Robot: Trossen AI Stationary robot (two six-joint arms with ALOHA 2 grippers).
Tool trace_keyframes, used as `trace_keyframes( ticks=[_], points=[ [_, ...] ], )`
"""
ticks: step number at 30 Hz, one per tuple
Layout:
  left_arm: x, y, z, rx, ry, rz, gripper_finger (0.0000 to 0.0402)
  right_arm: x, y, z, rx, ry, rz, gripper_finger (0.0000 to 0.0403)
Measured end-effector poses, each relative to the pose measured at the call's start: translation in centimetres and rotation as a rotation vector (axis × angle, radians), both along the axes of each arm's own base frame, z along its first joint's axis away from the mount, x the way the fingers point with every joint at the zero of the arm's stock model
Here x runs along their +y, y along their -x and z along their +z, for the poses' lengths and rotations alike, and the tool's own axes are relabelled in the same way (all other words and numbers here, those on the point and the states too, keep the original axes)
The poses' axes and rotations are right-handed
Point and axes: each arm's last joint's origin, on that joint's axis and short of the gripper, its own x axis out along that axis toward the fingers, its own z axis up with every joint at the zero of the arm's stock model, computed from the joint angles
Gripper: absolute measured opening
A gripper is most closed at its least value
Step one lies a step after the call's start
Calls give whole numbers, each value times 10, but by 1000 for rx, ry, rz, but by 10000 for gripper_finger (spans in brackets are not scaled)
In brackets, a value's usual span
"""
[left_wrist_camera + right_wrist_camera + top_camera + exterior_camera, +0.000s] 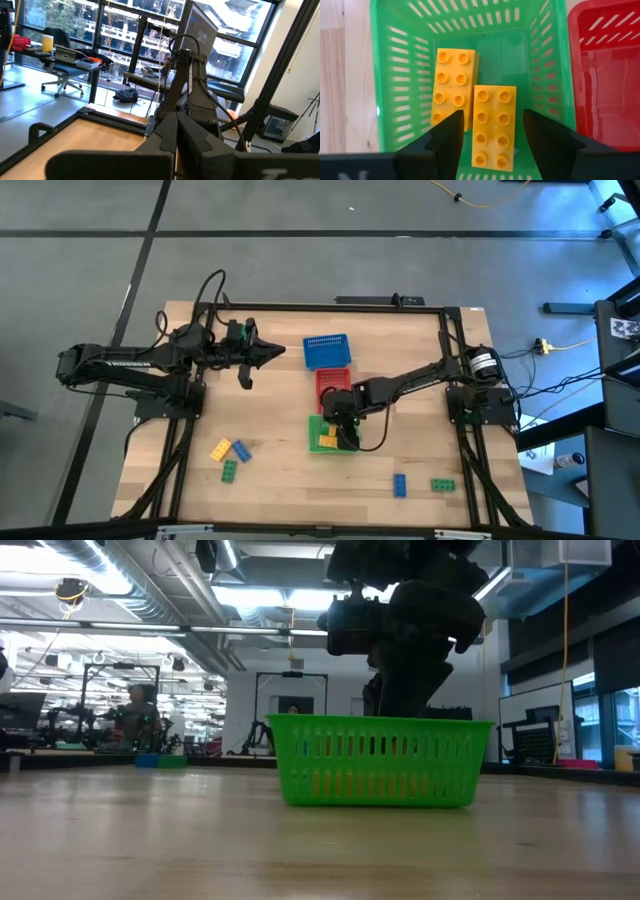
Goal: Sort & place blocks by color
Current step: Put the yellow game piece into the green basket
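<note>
Two yellow bricks lie flat, side by side, on the floor of the green basket (470, 30): one (452, 85) farther in, one (494, 127) nearer. My right gripper (492, 114) hangs open over the basket (330, 433). Its fingers stand on either side of the nearer brick with a gap on both sides. My left gripper (275, 352) waits shut above the table's far left part. Loose on the table near the near left corner are a yellow brick (220, 448), a blue one (240, 450) and a green one (230, 470). Toward the near right lie a blue brick (399, 485) and a green brick (443, 484).
A blue basket (327, 351) and a red basket (333, 380) stand in a row beyond the green one, the red basket (605, 75) right against it. In the low view the green basket (380, 760) hides the right gripper's fingertips. Bare wood lies between the two brick groups.
</note>
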Motion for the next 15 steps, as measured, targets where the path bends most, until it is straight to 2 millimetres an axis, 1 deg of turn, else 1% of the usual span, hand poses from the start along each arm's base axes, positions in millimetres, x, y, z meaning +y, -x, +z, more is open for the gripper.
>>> trace_keyframes(
  ticks=[4,6,10,13,15],
  points=[
    [0,0,0,0,0,0,0,0,1,6,3,6,26,233],
    [0,0,0,0,0,0,0,0,0,13,1,17,53,237],
    [0,0,-1,6,1,0,0,-2,4,31,41,60,144,239],
    [0,0,-1,13,2,0,0,-10,17,50,52,85,174,239],
    [0,0,-2,22,3,0,0,-16,30,63,41,110,172,239]
  ],
)
